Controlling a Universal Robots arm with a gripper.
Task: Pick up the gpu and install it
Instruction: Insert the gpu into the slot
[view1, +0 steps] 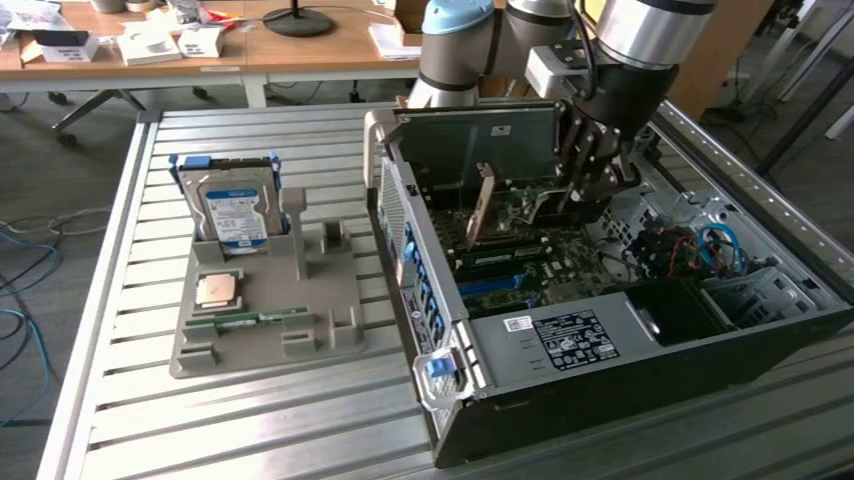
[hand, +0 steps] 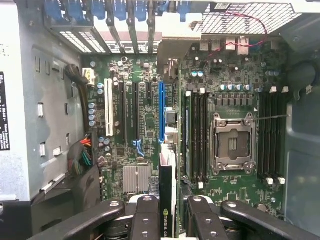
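Observation:
The gpu (hand: 167, 192) is a dark card seen edge-on in the wrist view, with white lettering on its edge, and my gripper (hand: 170, 220) is shut on it, one black finger on each side. The card runs along the motherboard right beside the blue slot (hand: 161, 112). Its metal bracket (hand: 175, 47) stands short of the case's rear slots. In the exterior view my gripper (view1: 590, 185) is down inside the open computer case (view1: 561, 400), holding the gpu (view1: 523, 210) upright just above the motherboard. Whether the card touches the slot I cannot tell.
A grey holder tray (view1: 267, 345) on the slatted table carries a silver hard drive (view1: 234, 205), a processor (view1: 218, 290) and a green memory stick (view1: 247, 320). Inside the case are an open processor socket (hand: 234, 142), memory slots (hand: 197, 135), a heatsink (hand: 136, 179) and blue cables (view1: 721, 245).

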